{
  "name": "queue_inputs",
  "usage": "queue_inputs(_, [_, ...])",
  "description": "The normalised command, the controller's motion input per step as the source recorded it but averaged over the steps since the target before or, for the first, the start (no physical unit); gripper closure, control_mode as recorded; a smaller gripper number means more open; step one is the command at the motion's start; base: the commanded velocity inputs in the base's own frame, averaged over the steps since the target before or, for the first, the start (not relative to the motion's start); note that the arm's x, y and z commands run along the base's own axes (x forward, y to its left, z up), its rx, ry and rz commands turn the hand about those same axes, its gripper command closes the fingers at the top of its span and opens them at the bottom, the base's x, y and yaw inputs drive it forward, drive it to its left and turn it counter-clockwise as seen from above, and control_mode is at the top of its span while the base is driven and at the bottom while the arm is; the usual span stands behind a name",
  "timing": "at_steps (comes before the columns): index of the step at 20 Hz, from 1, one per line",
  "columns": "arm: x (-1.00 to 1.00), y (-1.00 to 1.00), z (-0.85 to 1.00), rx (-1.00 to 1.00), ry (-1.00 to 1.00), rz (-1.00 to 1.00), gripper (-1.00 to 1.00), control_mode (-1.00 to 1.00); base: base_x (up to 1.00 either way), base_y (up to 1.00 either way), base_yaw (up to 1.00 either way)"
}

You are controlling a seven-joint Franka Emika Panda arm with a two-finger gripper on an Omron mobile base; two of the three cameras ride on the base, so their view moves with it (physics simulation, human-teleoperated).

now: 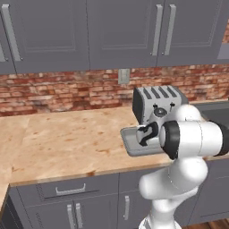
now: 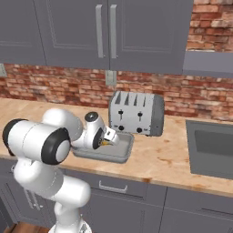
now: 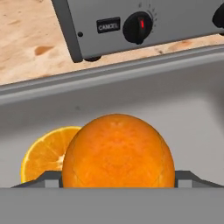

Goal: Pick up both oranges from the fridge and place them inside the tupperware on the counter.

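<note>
My gripper (image 3: 118,179) is shut on one orange (image 3: 118,151), held low inside the grey tupperware (image 3: 131,83). The other orange (image 3: 41,153) lies on the tray floor just behind and to the left of it, showing a paler, cut-looking face. In the base views the gripper (image 1: 145,134) (image 2: 108,139) hangs over the tupperware (image 1: 127,145) (image 2: 122,154), which stands on the wood counter (image 1: 67,138) in front of the toaster. A sliver of the held orange (image 2: 104,142) peeks out at the fingers. The fridge is out of view.
A silver slotted toaster (image 1: 159,105) (image 2: 136,113) (image 3: 131,22) stands right behind the tray. A sink (image 2: 211,145) is set into the counter to the right. A brick wall and grey upper cabinets rise behind. Bare counter stretches to the left.
</note>
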Motion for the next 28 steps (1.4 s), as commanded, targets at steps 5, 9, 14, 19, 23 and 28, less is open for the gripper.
queue_inputs(5, [0.02, 0.02, -0.17, 0.0, 0.0, 0.0, -1.0, -1.0, 0.0, 0.0, 0.0])
queue_inputs(9, [-0.41, 0.02, 0.0, 0.0, 0.0, 0.0, -1.0, -1.0, 0.0, 0.0, 0.0])
queue_inputs(14, [-0.57, 0.0, 0.28, 0.0, -0.04, 0.0, -1.0, -1.0, 0.0, 0.0, 0.0])
queue_inputs(19, [-0.19, -0.09, 0.93, 0.0, 0.0, -0.01, -1.0, -1.0, 0.0, 0.0, 0.0])
queue_inputs(23, [0.0, -0.16, 1.0, 0.0, 0.02, 0.0, -1.0, -1.0, 0.0, 0.0, 0.0])
queue_inputs(28, [-0.58, -0.24, 0.85, 0.0, 0.04, 0.0, -1.0, -1.0, 0.0, 0.0, 0.0])
